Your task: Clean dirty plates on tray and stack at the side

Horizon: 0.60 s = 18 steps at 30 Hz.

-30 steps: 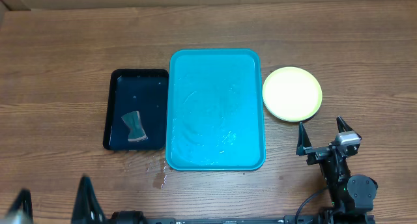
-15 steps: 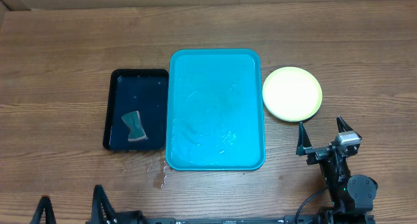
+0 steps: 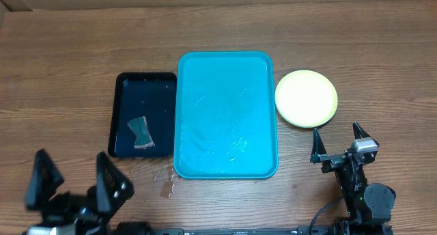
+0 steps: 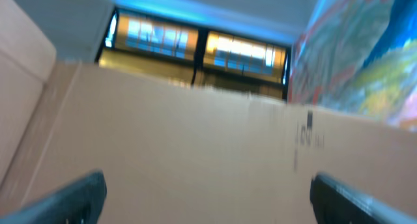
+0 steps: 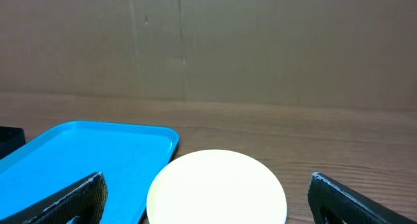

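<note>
So the tray (image 3: 227, 64) sits mid surface (image 3: 68, 57), w/ a faint swirly wet-looking sheen on its floor. The yellow-green plate (image 3: 306, 98) w/ pale centre is off the tray, just beside its right rim toward the far corner, flat on the surface. Can't tell from above if more plates are under it, or if it touches the rim. Right wrist cam shows the same: plate (image 5: 218, 185) right by the tray's (image 5: 85, 159) corner.

The black tray (image 3: 143, 85) is up against the turquoise one's left side, w/ a small grey-teal cloth (image 3: 140, 132) lying in its near half. A few droplets (image 3: 167, 187) sit on the surface by the tray's near-left corner.

Near side & right of the tray, the right tool (image 3: 337, 142) has its fingers apart, holding nothing. Near side & left of the tray, the left tool (image 3: 74, 180) is also spread wide, nothing in it. Its cam is blurry, pointing up at a cardboard wall (image 4: 195, 133).
</note>
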Tool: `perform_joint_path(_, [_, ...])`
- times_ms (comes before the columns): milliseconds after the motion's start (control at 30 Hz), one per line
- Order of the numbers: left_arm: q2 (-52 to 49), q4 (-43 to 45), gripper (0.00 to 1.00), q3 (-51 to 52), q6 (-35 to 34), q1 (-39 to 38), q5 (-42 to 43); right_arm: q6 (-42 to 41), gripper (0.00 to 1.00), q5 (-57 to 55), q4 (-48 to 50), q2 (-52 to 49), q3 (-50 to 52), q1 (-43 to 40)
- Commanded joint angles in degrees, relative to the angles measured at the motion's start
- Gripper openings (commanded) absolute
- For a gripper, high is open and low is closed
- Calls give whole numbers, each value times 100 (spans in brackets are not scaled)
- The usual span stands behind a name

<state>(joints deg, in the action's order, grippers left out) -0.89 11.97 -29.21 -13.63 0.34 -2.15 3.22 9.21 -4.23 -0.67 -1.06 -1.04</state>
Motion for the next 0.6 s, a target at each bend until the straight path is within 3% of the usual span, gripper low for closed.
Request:
perform_joint_path(0, [66, 769, 100, 831, -76, -26, 50, 24, 100, 26, 28, 50, 61, 33])
perform_joint_path(167, [66, 1537, 100, 1803, -76, -26, 26, 24, 100, 26, 28, 50, 61, 33])
perform_joint_path(467, [68, 1519, 100, 2903, -74, -26, -136, 24, 100, 26, 28, 50, 61, 33])
perform_joint_path(567, [68, 907, 100, 2894, -68, -26, -284, 24, 100, 26, 28, 50, 61, 33])
